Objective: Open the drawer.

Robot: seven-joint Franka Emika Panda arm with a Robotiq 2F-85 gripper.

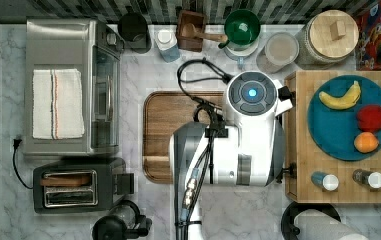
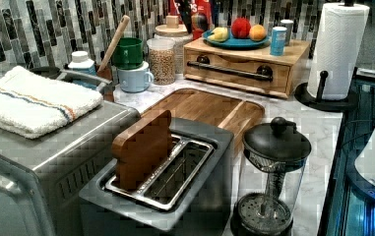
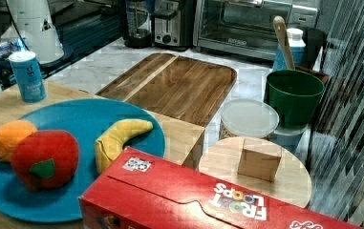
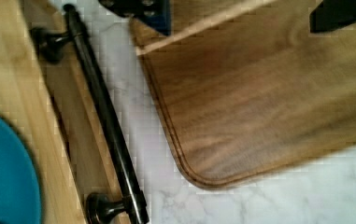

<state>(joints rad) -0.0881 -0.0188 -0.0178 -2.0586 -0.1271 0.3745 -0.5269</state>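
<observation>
While poised above the tray (image 4: 259, 93), near the handle (image 4: 105, 121). Pincer (image 4: 241, 11) released, grasping nothing. Could slide off the drawer (image 2: 234, 73) bar if closed off-centre.

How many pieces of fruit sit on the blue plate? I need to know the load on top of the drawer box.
3, all on the blue plate: a banana toward the backsplash, a red apple in the middle, and an orange nearest the two shakers. None seems hidden.

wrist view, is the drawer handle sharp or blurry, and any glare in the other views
Wrist view: the black bar handle is soft-edged, with a faint sheen along it. Left view: the handle is clearer, and the paper towel roll is brightly lit. Top view: the arm's blue light glows.
</observation>
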